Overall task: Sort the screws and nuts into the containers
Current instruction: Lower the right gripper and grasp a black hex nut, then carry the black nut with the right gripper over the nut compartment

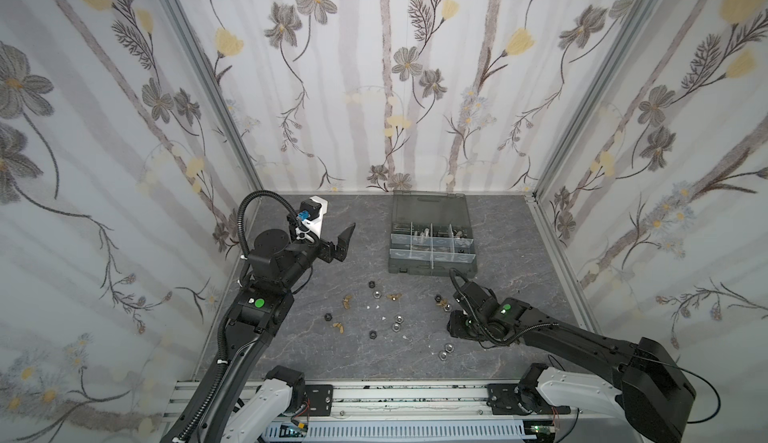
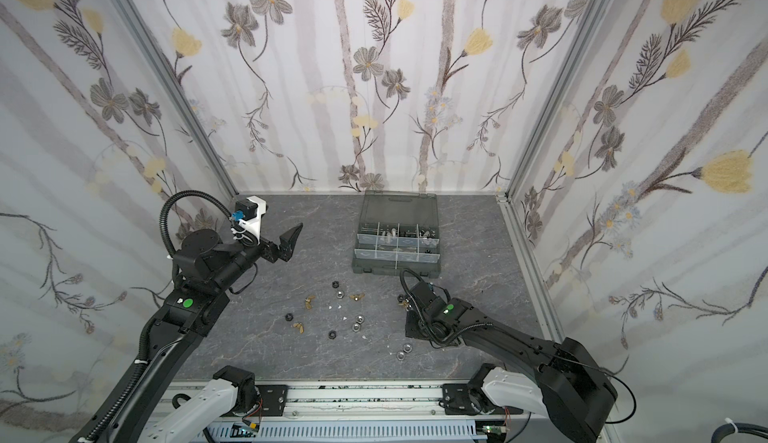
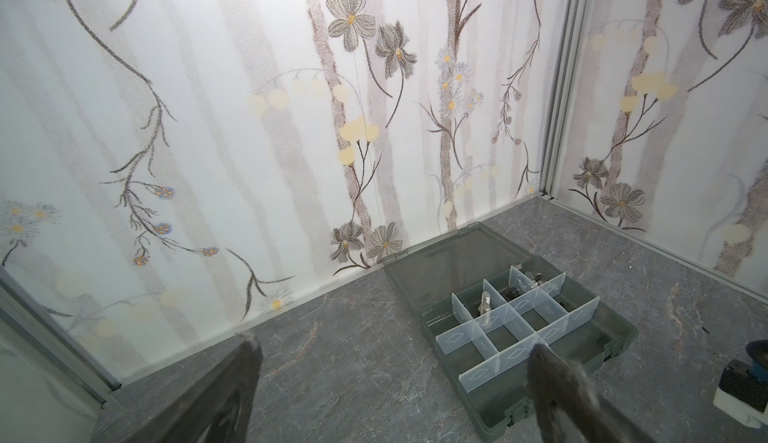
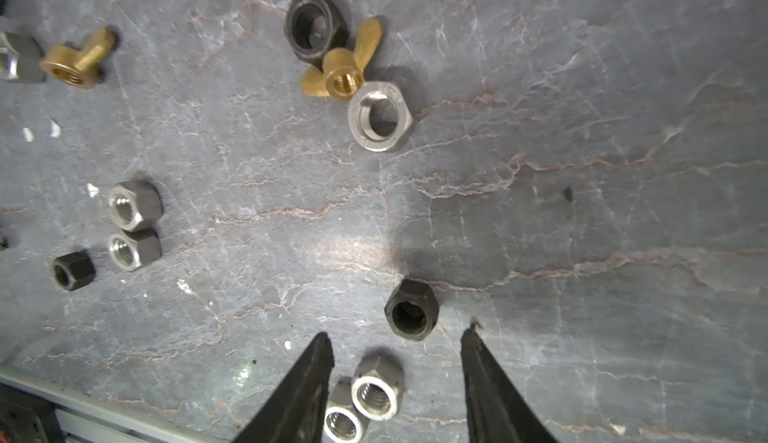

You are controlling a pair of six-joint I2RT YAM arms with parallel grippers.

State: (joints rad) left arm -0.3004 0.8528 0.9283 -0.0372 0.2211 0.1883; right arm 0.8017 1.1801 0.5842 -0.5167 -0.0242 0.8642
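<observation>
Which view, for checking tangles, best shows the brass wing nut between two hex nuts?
Right wrist view: the brass wing nut is close-up, touching a black nut and silver nut. Both top views show only a speck; left wrist, nothing.

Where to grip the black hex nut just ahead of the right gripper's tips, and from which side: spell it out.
Take the black hex nut by two opposite outer flats, coming straight down from above. It lies on the table with its bore facing up, so the flats stand upright and parallel. The right gripper is open wider than the nut, probably enough to straddle it.
</observation>
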